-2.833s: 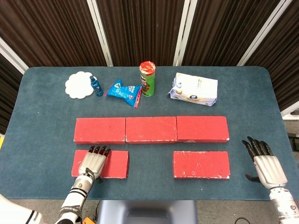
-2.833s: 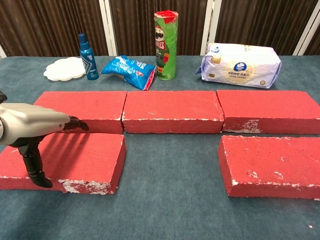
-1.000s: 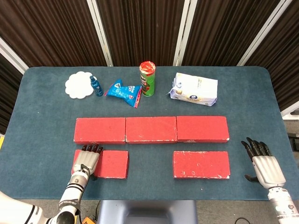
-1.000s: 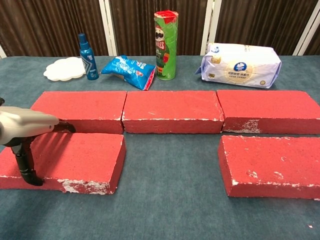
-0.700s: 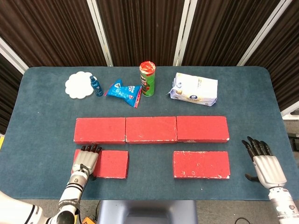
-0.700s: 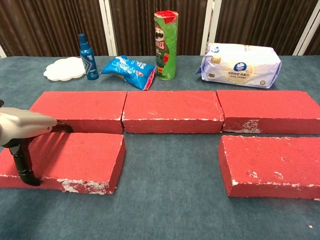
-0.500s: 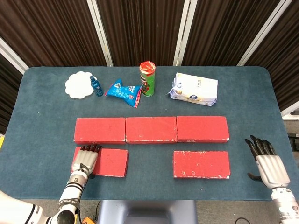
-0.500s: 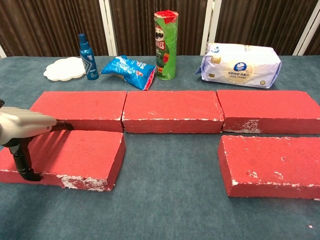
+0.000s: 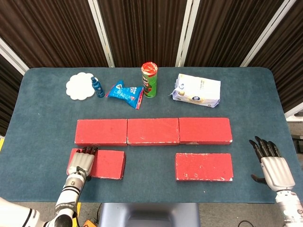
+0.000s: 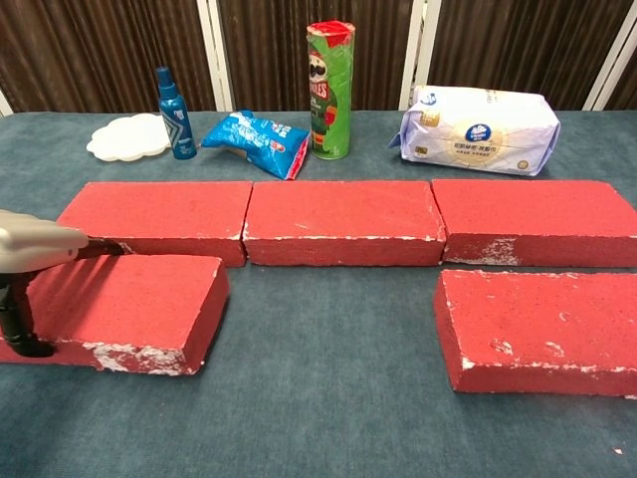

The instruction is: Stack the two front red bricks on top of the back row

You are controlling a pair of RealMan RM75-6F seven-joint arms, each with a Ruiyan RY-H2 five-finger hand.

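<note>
Three red bricks form the back row [image 9: 153, 131] [image 10: 343, 219], end to end across the table's middle. The front left brick [image 9: 108, 164] [image 10: 129, 304] lies just before the row, slightly skewed, its right end short of the row's first joint. My left hand [image 9: 81, 162] [image 10: 35, 249] holds its left end, fingers flat over the top and thumb down its near face. The front right brick [image 9: 204, 166] [image 10: 542, 329] lies flat and untouched. My right hand [image 9: 272, 166] hovers open above the table to its right, apart from it, and shows only in the head view.
Along the far side stand a white plate [image 9: 79, 85], a blue bottle [image 9: 97, 87], a blue snack bag [image 9: 125, 92], a green chips can [image 9: 149, 79] and a white tissue pack [image 9: 196, 90]. The table's near edge [image 9: 151, 202] runs close in front of the front bricks.
My left hand has slid to the brick's left end and dragged the front left brick leftward, turning it a little. The right hand has shifted slightly to the right.
</note>
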